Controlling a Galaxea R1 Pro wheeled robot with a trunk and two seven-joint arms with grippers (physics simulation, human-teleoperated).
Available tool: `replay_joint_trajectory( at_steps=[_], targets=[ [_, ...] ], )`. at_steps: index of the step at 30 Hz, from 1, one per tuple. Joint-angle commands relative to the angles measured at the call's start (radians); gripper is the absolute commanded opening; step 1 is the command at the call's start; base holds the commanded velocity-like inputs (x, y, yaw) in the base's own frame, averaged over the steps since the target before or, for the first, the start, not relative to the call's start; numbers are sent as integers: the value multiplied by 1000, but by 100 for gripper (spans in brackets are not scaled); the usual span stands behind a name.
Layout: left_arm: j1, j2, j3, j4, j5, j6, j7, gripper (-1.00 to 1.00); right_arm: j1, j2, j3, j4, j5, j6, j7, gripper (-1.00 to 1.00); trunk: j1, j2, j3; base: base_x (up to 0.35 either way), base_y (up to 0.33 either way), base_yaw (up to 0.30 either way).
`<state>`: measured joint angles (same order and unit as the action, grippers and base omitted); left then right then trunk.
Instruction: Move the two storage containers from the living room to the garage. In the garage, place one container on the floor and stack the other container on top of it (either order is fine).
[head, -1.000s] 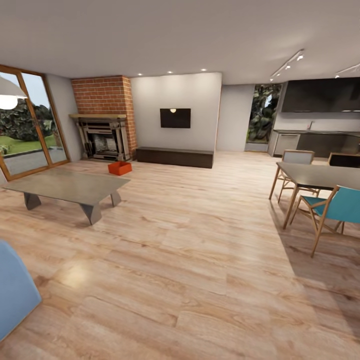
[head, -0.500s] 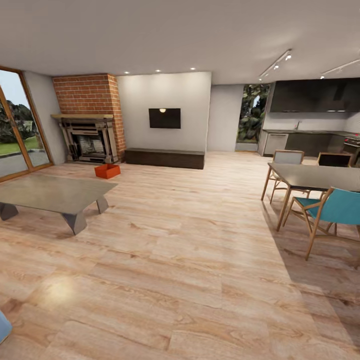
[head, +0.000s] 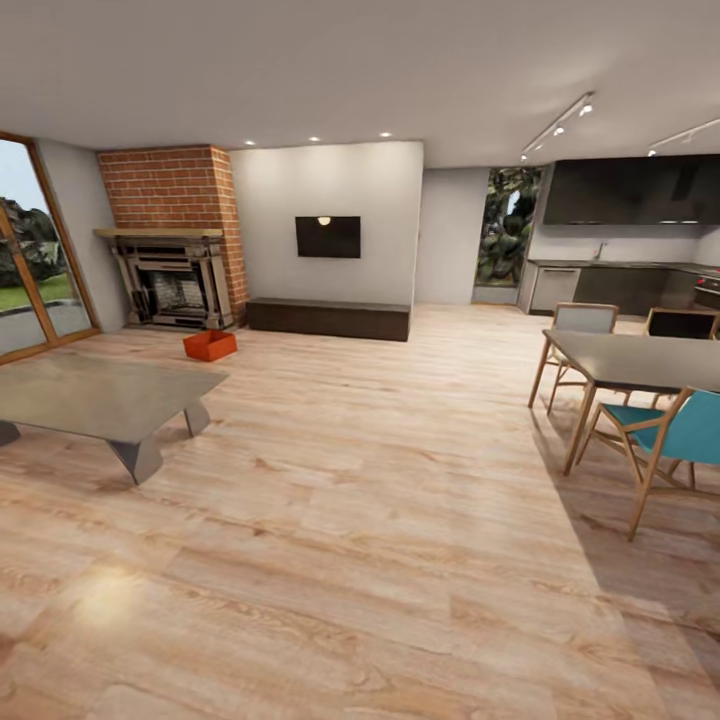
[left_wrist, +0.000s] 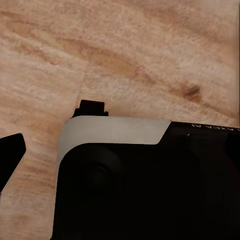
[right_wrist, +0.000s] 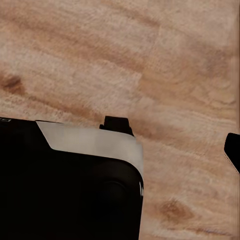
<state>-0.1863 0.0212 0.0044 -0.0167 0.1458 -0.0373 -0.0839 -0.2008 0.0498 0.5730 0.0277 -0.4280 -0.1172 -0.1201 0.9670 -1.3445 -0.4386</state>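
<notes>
I am looking across the living room (head: 360, 480), a wide space of light wood-plank flooring with cream walls, where a brick fireplace (head: 170, 240) is standing at the far left beside a wall TV (head: 328, 237) and a long dark low cabinet (head: 328, 318) is running along the wall beneath it. A broad grey coffee table (head: 100, 395) with angled legs is sitting at my left, and a dark dining table (head: 635, 360) with a teal chair (head: 675, 435) is standing at my right, leaving an open lane of floor between them, which I judge is the way through. One orange-red storage container (head: 210, 345) is resting on the planks in front of the fireplace, just beyond the coffee table; it is small and far off, thin-walled and open-topped, and I cannot make out a second one. My left gripper (left_wrist: 50, 150) and right gripper (right_wrist: 175, 145) are hanging over bare planks, dark finger tips showing well apart with nothing between them.
</notes>
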Motion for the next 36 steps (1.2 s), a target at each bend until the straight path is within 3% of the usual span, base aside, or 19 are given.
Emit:
replay_joint_trajectory(
  at_steps=[1, 36],
  targets=[
    [-1, 0, 0, 1, 9, -3, -5, 100, -1, 1, 8, 3, -9, -5, -1, 100, 1, 0, -1, 319, 0, 0],
    [-1, 2, 1, 1, 11, -3, -4, 100, -1, 1, 8, 3, -8, -5, -1, 100, 1, 0, -1, 319, 0, 0]
  ],
)
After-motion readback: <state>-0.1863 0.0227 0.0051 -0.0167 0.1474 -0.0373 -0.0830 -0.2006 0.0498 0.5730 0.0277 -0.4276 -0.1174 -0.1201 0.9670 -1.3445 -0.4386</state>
